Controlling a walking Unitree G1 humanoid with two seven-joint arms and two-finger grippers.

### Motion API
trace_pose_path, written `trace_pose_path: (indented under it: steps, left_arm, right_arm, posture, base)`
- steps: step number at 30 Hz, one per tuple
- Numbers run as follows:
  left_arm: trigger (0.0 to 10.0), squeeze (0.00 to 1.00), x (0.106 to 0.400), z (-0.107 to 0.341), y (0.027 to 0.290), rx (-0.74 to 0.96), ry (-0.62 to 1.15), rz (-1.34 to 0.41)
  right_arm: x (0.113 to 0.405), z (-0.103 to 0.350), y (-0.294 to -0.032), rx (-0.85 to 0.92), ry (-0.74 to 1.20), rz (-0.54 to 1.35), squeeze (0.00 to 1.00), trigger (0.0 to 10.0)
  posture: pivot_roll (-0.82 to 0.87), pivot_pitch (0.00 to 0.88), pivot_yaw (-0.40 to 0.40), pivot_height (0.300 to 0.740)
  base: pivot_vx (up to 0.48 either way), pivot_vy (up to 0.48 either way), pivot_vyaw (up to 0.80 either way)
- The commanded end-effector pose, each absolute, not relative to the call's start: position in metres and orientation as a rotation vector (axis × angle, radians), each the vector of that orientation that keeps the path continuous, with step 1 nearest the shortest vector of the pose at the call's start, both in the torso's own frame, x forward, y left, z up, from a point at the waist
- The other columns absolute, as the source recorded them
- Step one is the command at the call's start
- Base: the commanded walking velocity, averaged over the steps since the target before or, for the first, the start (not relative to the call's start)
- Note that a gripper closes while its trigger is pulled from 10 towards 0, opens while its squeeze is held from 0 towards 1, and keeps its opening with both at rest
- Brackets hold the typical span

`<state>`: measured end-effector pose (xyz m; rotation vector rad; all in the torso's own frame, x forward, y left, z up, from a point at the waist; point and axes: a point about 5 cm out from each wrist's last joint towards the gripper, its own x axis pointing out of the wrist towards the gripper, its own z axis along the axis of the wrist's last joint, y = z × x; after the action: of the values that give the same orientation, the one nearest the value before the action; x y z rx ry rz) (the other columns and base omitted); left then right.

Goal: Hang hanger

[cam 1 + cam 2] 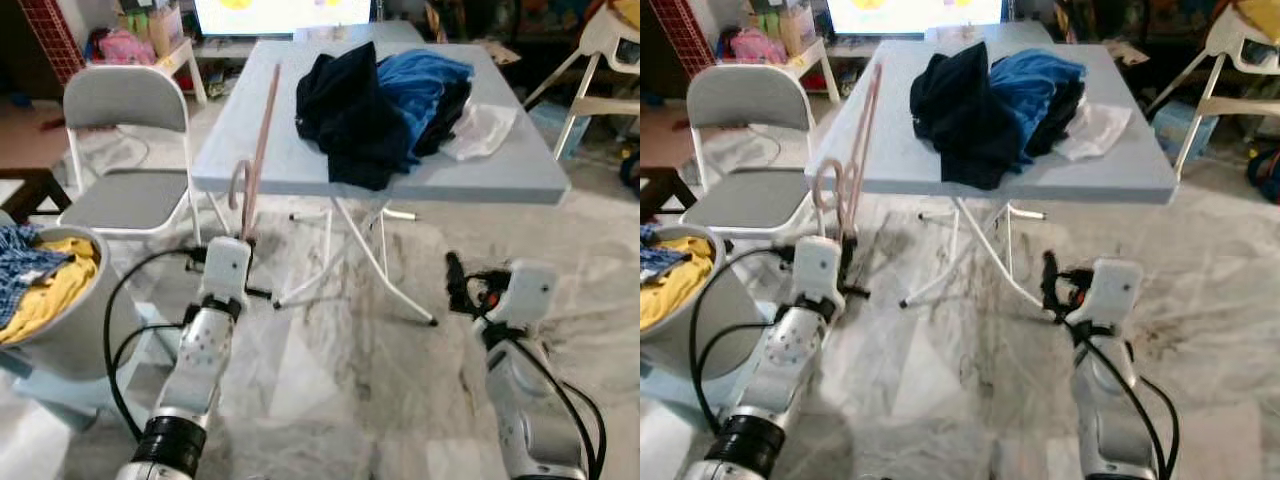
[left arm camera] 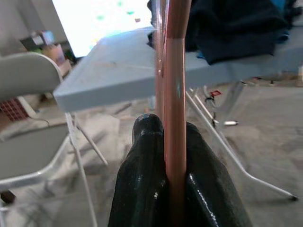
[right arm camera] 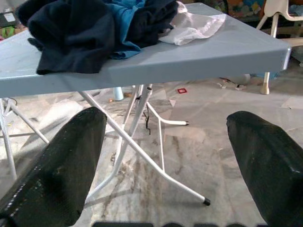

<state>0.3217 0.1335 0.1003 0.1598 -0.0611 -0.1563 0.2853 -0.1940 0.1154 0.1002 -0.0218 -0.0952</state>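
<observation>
Left hand [image 2: 175,189] is clamping its 2 fingers [image 2: 142,184] tight on the pink hanger [image 1: 262,140], in front of the bench [image 1: 250,165]. Hanger is standing nearly upright, its long bar leaning over the bench's left edge, its hook curling just above the hand. Right hand [image 3: 165,165] is hovering at about bench-top height in front of the bench, fingers spread wide, gripping nothing. Dark and blue clothes [image 1: 370,100] are lying heaped on the bench. Grey chair [image 1: 125,150] is standing left of it; basket [image 1: 70,320] of laundry is sitting nearer, far left.
</observation>
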Motion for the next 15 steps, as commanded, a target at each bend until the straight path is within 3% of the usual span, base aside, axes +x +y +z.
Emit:
trace_pose_path:
  steps: [1,9,15]
  left_arm:
    - [10.0,0.00,0.3225,0.0987,0.1373,0.154,-0.046,-0.152]
    - [10.0,0.00,0.3216,0.0939,0.1353,0.133,-0.024,-0.177]
    - [10.0,0.00,0.3224,0.0926,0.1333,0.129,-0.017,-0.193]
  right_arm:
    - [0.2854,0.1121,-0.1940,0.125,0.001,-0.100,0.00,10.0]
    - [0.2848,0.1127,-0.1941,0.119,-0.001,-0.094,0.00,10.0]
    - [0.2831,0.1128,-0.1964,0.116,-0.002,-0.108,0.00,10.0]
  posture:
    - [0.01,0.143,0.016,0.740]
    - [0.00,0.145,0.015,0.740]
    - [-0.01,0.145,0.016,0.740]
  base:
    - [0.000,0.000,-0.80]
    - [0.000,0.000,-0.80]
    - [0.000,0.316,-0.80]
